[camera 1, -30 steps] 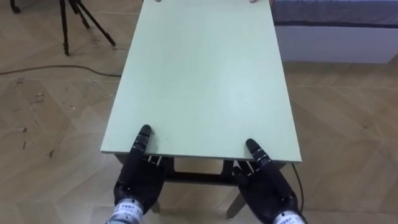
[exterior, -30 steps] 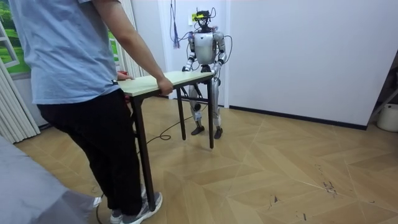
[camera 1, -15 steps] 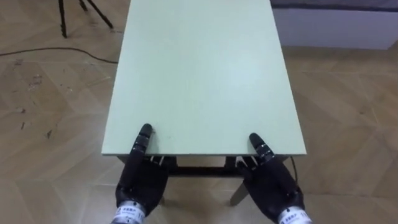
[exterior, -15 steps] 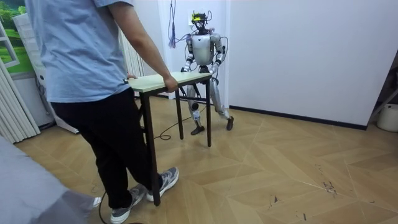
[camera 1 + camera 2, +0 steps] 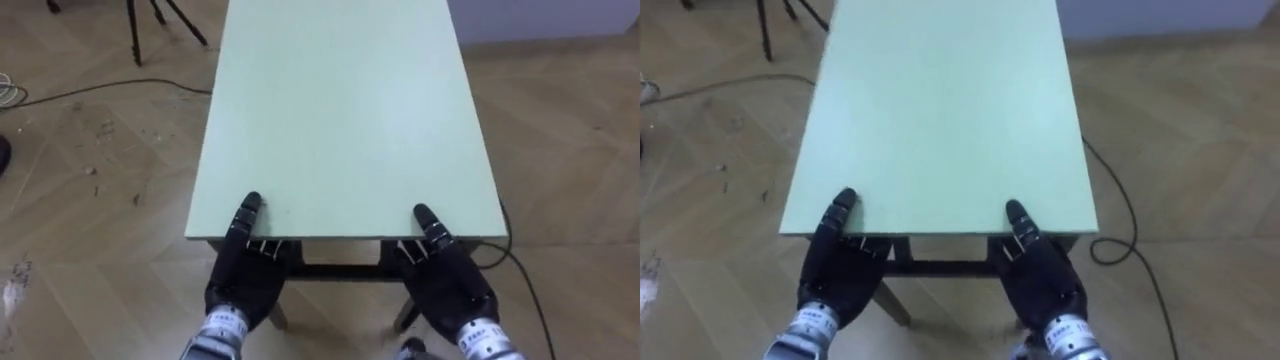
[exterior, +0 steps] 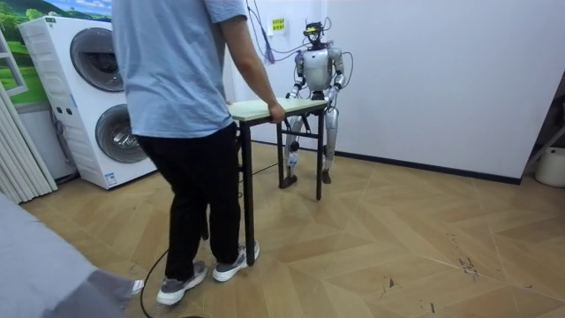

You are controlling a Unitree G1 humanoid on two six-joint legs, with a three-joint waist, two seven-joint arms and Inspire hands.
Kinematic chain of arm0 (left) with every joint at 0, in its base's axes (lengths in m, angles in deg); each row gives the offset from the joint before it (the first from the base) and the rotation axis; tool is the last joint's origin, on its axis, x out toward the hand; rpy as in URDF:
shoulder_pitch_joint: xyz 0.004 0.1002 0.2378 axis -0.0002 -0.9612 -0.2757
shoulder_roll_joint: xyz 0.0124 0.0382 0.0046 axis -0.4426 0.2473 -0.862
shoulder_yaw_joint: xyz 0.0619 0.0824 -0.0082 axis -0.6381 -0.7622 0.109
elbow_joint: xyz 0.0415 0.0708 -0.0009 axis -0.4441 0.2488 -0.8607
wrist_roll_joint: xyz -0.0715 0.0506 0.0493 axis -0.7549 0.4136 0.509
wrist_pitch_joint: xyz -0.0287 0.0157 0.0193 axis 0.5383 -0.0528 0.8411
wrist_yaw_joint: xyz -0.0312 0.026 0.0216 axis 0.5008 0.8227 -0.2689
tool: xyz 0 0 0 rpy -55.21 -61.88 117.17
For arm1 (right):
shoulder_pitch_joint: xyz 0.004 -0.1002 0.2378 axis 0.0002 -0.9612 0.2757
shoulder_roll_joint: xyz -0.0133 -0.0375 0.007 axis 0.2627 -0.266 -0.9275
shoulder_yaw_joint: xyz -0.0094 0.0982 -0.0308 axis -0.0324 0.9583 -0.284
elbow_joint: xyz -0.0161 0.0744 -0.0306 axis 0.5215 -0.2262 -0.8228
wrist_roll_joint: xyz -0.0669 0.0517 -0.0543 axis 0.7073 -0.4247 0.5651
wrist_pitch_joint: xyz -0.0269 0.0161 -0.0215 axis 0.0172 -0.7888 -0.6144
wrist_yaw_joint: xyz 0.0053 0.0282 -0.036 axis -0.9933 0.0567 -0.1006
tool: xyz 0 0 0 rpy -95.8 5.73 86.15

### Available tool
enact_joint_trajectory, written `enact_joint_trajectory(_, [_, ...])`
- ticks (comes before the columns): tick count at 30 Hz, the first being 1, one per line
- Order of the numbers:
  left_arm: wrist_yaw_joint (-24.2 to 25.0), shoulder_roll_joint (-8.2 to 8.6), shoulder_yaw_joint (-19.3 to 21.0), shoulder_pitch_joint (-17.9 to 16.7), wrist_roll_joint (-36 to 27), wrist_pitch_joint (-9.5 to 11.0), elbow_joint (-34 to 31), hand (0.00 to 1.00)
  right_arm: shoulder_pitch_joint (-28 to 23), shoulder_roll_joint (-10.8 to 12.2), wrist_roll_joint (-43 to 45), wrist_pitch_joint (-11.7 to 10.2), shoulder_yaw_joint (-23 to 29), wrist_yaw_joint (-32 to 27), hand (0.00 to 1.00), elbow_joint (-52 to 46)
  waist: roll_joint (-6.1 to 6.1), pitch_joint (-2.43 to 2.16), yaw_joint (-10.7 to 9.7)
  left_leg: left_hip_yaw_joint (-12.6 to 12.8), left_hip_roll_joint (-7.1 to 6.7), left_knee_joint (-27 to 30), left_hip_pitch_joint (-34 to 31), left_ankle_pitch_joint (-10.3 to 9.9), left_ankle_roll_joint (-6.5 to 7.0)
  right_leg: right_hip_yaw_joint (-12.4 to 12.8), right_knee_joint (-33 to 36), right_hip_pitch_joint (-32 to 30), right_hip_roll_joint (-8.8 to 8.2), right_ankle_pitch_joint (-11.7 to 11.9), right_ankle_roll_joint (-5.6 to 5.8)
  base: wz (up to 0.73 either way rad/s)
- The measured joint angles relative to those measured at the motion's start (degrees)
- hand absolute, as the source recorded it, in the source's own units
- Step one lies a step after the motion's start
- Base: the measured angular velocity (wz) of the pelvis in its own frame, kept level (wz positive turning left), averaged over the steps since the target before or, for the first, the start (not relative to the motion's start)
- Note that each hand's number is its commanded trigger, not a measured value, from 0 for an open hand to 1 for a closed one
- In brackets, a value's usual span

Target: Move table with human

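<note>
The table (image 5: 340, 120) has a pale green top and dark legs and stretches away from me in the eye views. My left hand (image 5: 245, 275) and right hand (image 5: 445, 285) clamp its near edge, thumbs lying on top and fingers tucked underneath. In the room view the table (image 6: 265, 108) hangs level between me and a person (image 6: 185, 115) in a light blue shirt. The person's hand (image 6: 276, 113) grips the end nearest the camera. I stand at the far end, close to the white wall.
Two stacked washing machines (image 6: 84, 97) stand at the room view's left. A tripod's legs (image 5: 150, 20) and a dark cable (image 5: 90, 92) lie on the wooden floor to my left. Another cable (image 5: 525, 285) curls to my right. Open floor spreads at the room view's right.
The table, the person and I have all moved toward the room view's right, the person stepping forward as I step back. Both hands keep the same hold on the edge.
</note>
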Motion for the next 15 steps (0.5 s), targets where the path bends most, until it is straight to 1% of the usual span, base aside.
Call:
enact_joint_trajectory(1, [0.1,0.01,0.0,-0.2,-0.1,-0.3,0.0,1.0,-0.1,-0.3,-0.1,-0.2,-0.1,0.3,1.0,0.0,0.01,0.0,0.1,2.2,-0.14,0.0,-0.1,0.1,0.53,0.7,3.6,1.6,0.08,-3.1,0.19,-0.06])
enact_joint_trajectory(2, [0.1,0.02,0.0,-0.3,-0.1,-0.4,0.0,1.0,-0.1,-0.4,-0.1,-0.4,-0.3,0.3,1.0,0.0,-0.01,0.0,0.3,3.3,-0.21,0.1,-0.1,0.1,0.81,0.8,4.5,2.5,0.12,-4.4,0.44,-0.19])
enact_joint_trajectory(3, [0.4,0.0,0.2,-0.5,-0.2,-0.5,-0.1,1.0,-0.1,-0.3,-0.2,-0.5,-0.5,0.3,1.0,0.0,-0.17,-0.03,0.9,4.6,-0.36,0.1,-0.3,0.2,1.2,1.6,5.4,3.6,0.43,-6.1,0.73,-0.16])
enact_joint_trajectory(4, [0.5,-0.11,0.4,-0.7,-0.2,-0.7,-0.1,1.0,-0.3,-0.5,-0.6,-0.5,-0.8,0.3,1.0,0.0,-0.34,-0.05,1.1,5.8,-0.42,0.1,-0.4,0.3,1.5,2.2,7.3,5.2,0.45,-7.5,0.71,-0.07])
enact_joint_trajectory(5, [0.6,-0.16,0.4,-0.8,-0.2,-0.8,-0.1,1.0,-0.5,-0.6,-1.0,-0.6,-1.1,0.3,1.0,0.0,-0.53,-0.16,1.0,6.4,-0.48,-0.1,-0.3,0.4,1.64,2.3,8.5,6.6,0.31,-8.3,0.92,0.07])
enact_joint_trajectory(6, [0.6,-0.23,0.6,-1.0,-0.1,-0.8,-0.3,1.0,-0.5,-0.9,-1.8,-0.8,-2.1,0.4,1.0,0.0,-1.35,-0.65,1.2,7.5,-1.22,-0.5,-0.2,0.8,1.97,2.4,9.1,9.8,-0.15,-10.6,1.43,-0.06])
enact_joint_trajectory(7, [0.7,-0.3,0.7,-1.3,-0.1,-0.7,-0.8,1.0,-0.1,-1.0,-2.5,-1.1,-2.9,0.4,1.0,-0.2,-2.16,-0.55,1.9,8.1,-1.62,0.0,-0.4,0.9,2.07,2.3,6.7,12.7,-0.24,-14.0,2.42,-0.24])
enact_joint_trajectory(8, [0.7,-0.37,0.8,-1.4,-0.1,-0.7,-1.2,1.0,0.1,-0.9,-3.0,-1.2,-3.2,0.4,1.0,-0.2,-2.56,-0.37,2.4,8.2,-1.69,0.5,-0.5,0.9,2.02,2.2,4.3,13.4,0.07,-15.7,3.12,-0.62])
enact_joint_trajectory(9, [0.7,-0.3,0.9,-1.7,-0.1,-0.5,-1.3,1.0,0.2,-1.2,-3.9,-1.7,-4.3,0.3,1.0,-0.2,-2.55,-0.34,4.3,6.0,-1.68,1.5,-1.1,1.3,1.68,2.6,1.2,14.1,1.84,-16.3,3.28,-0.8])
enact_joint_trajectory(10, [0.8,-0.49,1.1,-2.1,-0.1,-0.3,-1.4,1.0,0.1,-1.3,-4.0,-1.7,-5.1,-0.1,1.0,-0.1,-2.61,-0.27,5.7,2.3,-1.65,2.8,-2.6,2.4,1.79,3.5,-3.7,16.1,4.27,-16.3,3.26,-0.77])
enact_joint_trajectory(11, [1.0,-0.61,1.0,-2.2,0.4,0.1,-1.8,1.0,0.2,-0.9,-4.2,-1.6,-4.9,-0.1,1.0,-0.2,-3.27,-0.05,6.4,-2.4,-3.11,3.0,-6.3,4.0,1.78,4.6,-9.0,17.5,5.06,-16.4,3.22,-0.36])
enact_joint_trajectory(12, [1.0,-0.34,0.9,-1.9,1.1,0.3,-2.3,1.0,0.3,-1.0,-4.6,-1.7,-4.5,0.2,1.0,-0.5,-3.39,-0.35,6.1,-4.7,-4.92,0.2,-8.6,5.5,1.9,5.0,-10.8,17.4,5.36,-16.7,3.31,0.2])
enact_joint_trajectory(13, [1.0,-0.24,0.5,-1.2,2.2,0.5,-3.9,1.0,0.4,-0.8,-5.4,-1.8,-3.8,1.1,1.0,-1.2,-3.94,-0.55,5.1,-3.2,-5.67,-2.5,-11.9,8.7,5.19,5.1,-11.2,15.9,5.19,-18.5,3.9,0.49])
enact_joint_trajectory(14, [1.0,-0.39,0.4,-1.0,2.9,0.5,-4.2,1.0,0.2,-0.8,-5.6,-1.9,-3.7,1.3,1.0,-1.3,-4.61,-0.66,4.3,-0.9,-5.51,-2.8,-12.3,8.9,5.85,4.7,-9.5,15.4,4.75,-19.2,3.87,0.53])
enact_joint_trajectory(15, [1.0,-1.23,0.1,-0.3,3.7,0.2,-4.2,1.0,-0.2,-0.8,-6.2,-2.1,-3.5,1.3,1.0,-1.1,-5.88,-0.61,4.7,1.6,-5.53,-3.1,-12.5,9.1,6.55,5.0,-7.9,15.5,4.85,-20.2,3.66,0.0])
